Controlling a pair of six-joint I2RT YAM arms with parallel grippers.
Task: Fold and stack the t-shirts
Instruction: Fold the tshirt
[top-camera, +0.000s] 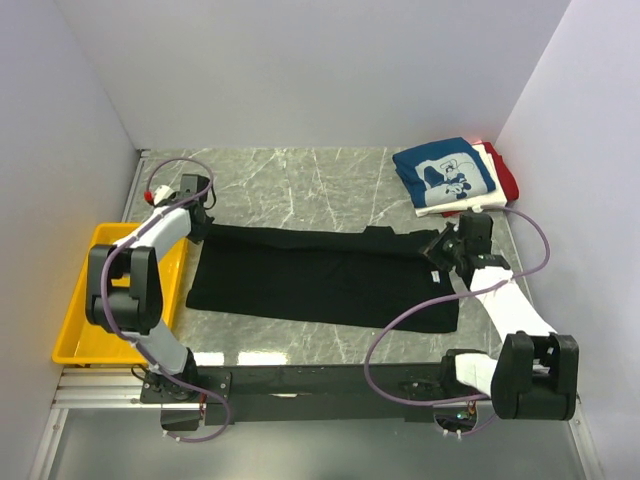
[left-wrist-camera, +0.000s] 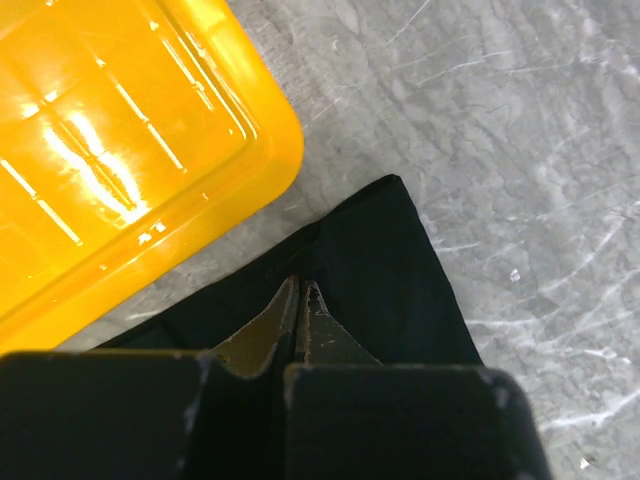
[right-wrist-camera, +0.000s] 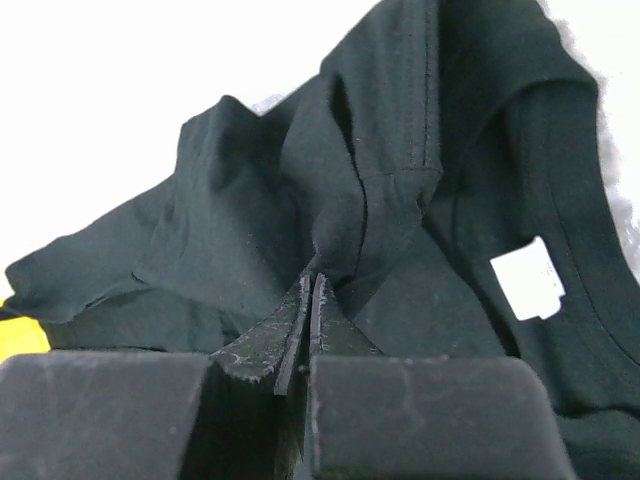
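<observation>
A large black t-shirt (top-camera: 320, 275) lies spread across the marble table, its collar end to the right. My left gripper (top-camera: 200, 215) is at the shirt's far left corner. In the left wrist view it (left-wrist-camera: 298, 288) is shut, with the black cloth (left-wrist-camera: 390, 270) creased up to its tips. My right gripper (top-camera: 441, 250) is at the shirt's right end. Seen from the right wrist, it (right-wrist-camera: 313, 280) is shut on a bunched, raised fold of the black cloth (right-wrist-camera: 250, 230), near the white neck label (right-wrist-camera: 527, 278). A folded stack sits at the far right: a blue t-shirt with white print (top-camera: 445, 172) on a white one (top-camera: 450, 208), on top of a red one (top-camera: 507, 172).
A yellow plastic tray (top-camera: 80, 320) stands at the table's left edge, close to the left arm; its corner (left-wrist-camera: 120, 130) shows just beyond the shirt's corner. White walls close in the table on the left, back and right. Purple cables loop beside both arms.
</observation>
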